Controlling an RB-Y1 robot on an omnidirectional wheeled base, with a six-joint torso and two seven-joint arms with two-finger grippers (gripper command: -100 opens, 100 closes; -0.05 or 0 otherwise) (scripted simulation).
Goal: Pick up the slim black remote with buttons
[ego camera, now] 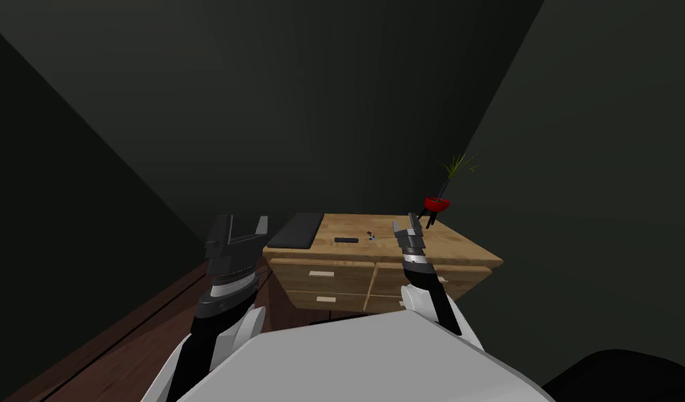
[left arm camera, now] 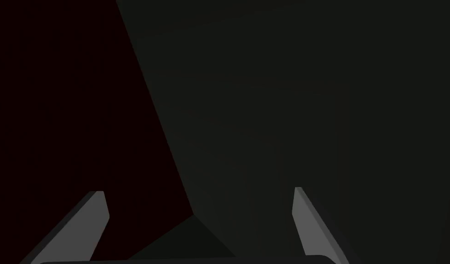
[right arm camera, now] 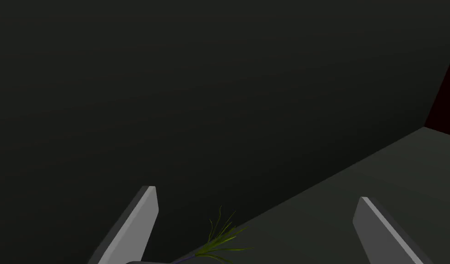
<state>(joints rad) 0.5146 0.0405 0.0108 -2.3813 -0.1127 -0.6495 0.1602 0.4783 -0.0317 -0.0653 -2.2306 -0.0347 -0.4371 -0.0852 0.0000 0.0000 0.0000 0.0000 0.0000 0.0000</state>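
A slim black remote [ego camera: 346,240] lies flat near the middle of a wooden dresser top [ego camera: 460,246]. My right gripper [ego camera: 406,228] hangs open over the dresser's front right part, to the right of the remote and apart from it. In the right wrist view its fingers [right arm camera: 141,224] stand wide with nothing between them. My left gripper [ego camera: 242,229] is raised to the left of the dresser, open and empty, and its fingers [left arm camera: 89,220] are spread in the left wrist view.
A flat black pad [ego camera: 296,230] covers the dresser's left end. A small dark object [ego camera: 370,233] lies right of the remote. A red pot with a grassy plant [ego camera: 437,204] stands at the back right corner; its leaves [right arm camera: 222,238] show between my right fingers. Dark walls close in behind.
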